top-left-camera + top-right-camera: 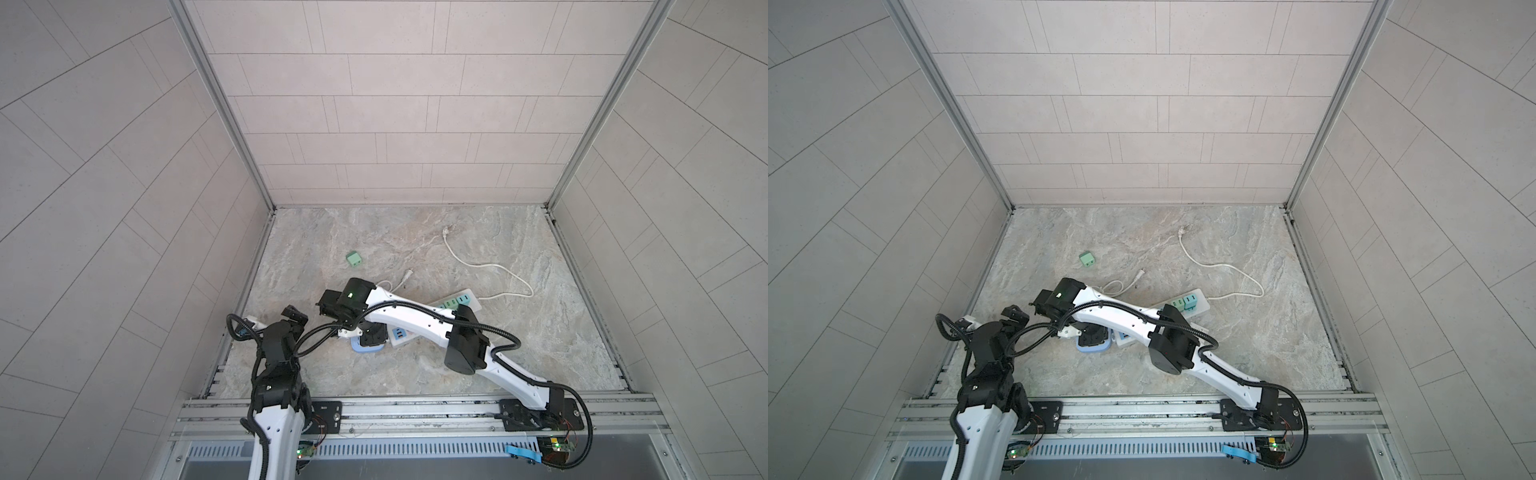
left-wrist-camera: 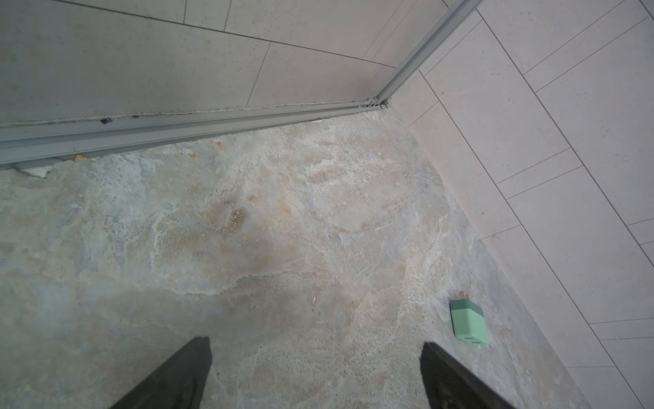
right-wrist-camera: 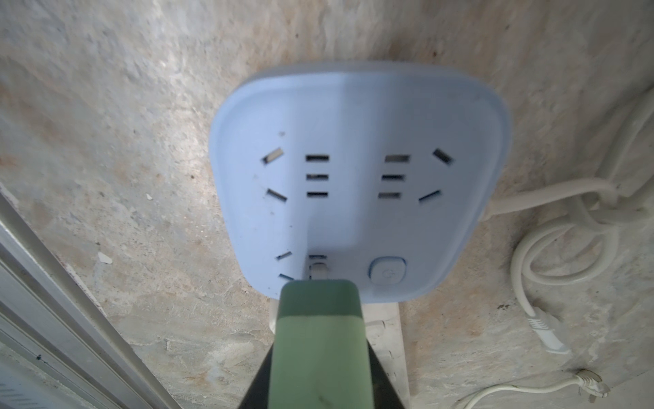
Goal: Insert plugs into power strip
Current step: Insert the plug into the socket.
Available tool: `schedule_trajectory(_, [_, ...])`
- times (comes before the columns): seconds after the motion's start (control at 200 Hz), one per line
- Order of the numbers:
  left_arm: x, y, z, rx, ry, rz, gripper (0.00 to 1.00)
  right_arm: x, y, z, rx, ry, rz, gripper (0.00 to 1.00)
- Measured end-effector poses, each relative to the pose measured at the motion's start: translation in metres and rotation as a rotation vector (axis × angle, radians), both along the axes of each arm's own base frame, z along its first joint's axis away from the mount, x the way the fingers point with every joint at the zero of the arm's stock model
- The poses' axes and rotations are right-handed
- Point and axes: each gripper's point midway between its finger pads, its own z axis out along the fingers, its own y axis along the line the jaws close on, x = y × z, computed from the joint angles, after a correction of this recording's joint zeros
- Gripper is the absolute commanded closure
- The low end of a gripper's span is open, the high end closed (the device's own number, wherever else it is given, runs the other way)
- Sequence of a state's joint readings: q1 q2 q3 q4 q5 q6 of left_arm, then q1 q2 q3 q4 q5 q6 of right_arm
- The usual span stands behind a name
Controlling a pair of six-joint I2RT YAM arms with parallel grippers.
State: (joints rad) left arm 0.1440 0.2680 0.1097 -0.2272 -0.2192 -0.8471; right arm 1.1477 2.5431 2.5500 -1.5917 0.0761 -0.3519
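R arm: right end effector point(image 3: 320, 354) is clenching a green plug point(image 3: 320, 318), holding it just above the near edge of the blue power strip point(image 3: 354, 124). The plug's prong point(image 3: 318, 267) is sitting at a slot beside the strip's power button point(image 3: 387, 274). The pic is blurry there, so it's prob touching, but I can't tell if it's going in. All other slots on the blue strip are showing empty.

L arm: left end effector point(image 2: 315, 343) is released, jaws spread wide w/ nothing between, hanging over bare counter point(image 1: 540, 332) to the left of the blue strip, near the side wall.

A loose mint plug point(image 1: 353, 258) is lying on the counter well behind the blue strip, on its side in the left wrist view point(image 2: 468, 324).

A white power strip point(image 1: 1200, 301) is lying to the right of the blue strip, its near end just beside it. Teal and mint plugs point(image 1: 1190, 301) are sitting in its far end.

A white cord point(image 1: 490, 268) is looping across the counter behind and to the right of the blue strip.
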Motion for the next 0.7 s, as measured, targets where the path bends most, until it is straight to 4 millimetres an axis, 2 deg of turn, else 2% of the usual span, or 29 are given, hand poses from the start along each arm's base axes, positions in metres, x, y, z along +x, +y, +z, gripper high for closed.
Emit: schedule_trajectory(0.7, [-0.0018, 0.0001, -0.0046, -0.009, 0.011, 0.007, 0.0, -0.0008, 0.0031, -0.0046, -0.028, -0.028, 0.036, 1.0])
